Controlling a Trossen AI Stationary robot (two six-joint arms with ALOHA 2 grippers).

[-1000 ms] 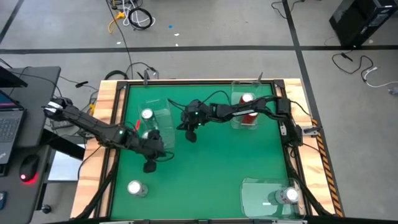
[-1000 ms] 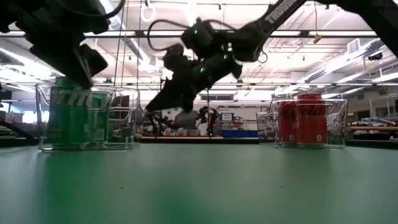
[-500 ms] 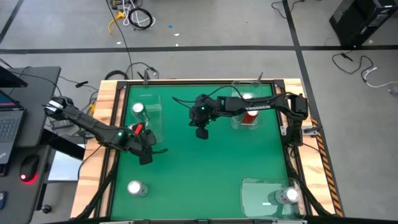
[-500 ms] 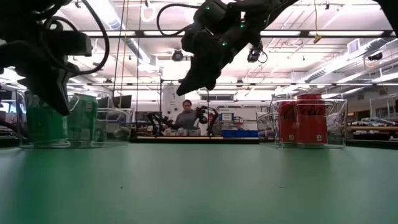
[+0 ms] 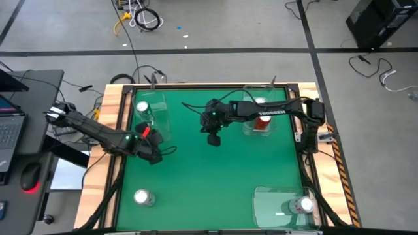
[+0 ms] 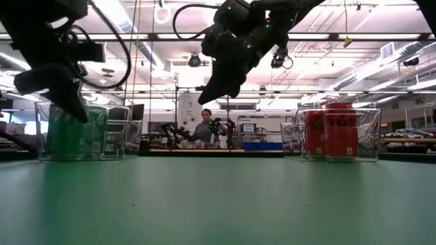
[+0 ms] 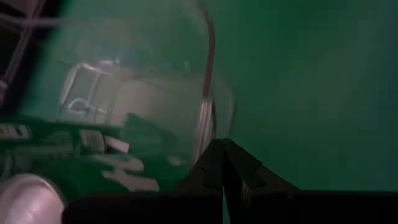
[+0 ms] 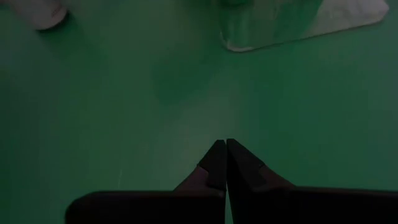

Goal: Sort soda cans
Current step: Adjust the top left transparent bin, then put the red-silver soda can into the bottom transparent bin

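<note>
We take the green desk (image 5: 215, 176) as our landmark and work from its near edge to its far edge.

Near left corner: a silver can (image 5: 142, 196) stands alone on the bare mat. Near right corner: a clear tray (image 5: 271, 203) with a second silver can (image 5: 302, 205) upright inside it.

Left side, past the middle: the left gripper (image 5: 154, 156) hangs above the mat just beside the left tray. In its wrist view the two fingers (image 7: 208, 165) meet tip to tip with nothing between them, the tray's wall right ahead of them.

Middle of the desk, toward the far edge: the right gripper (image 5: 213, 139) hangs over bare mat, well apart from every can. Its fingers (image 8: 214, 160) are likewise pressed together and empty. In the low view it is raised well above the mat.

Far left corner: the left tray (image 5: 157, 117) holds a green can (image 5: 142, 107) upright; in the low view we see green sides (image 6: 71, 133) through its clear wall, but cannot tell there whether one can or two.

Far right corner: the red tray (image 5: 251, 98), with a red can (image 5: 261, 104) partly under the right arm. The low view shows two red cans (image 6: 332, 131) touching side by side inside it.

Beyond the desk, a person (image 6: 206, 127) sits in the room behind.
</note>
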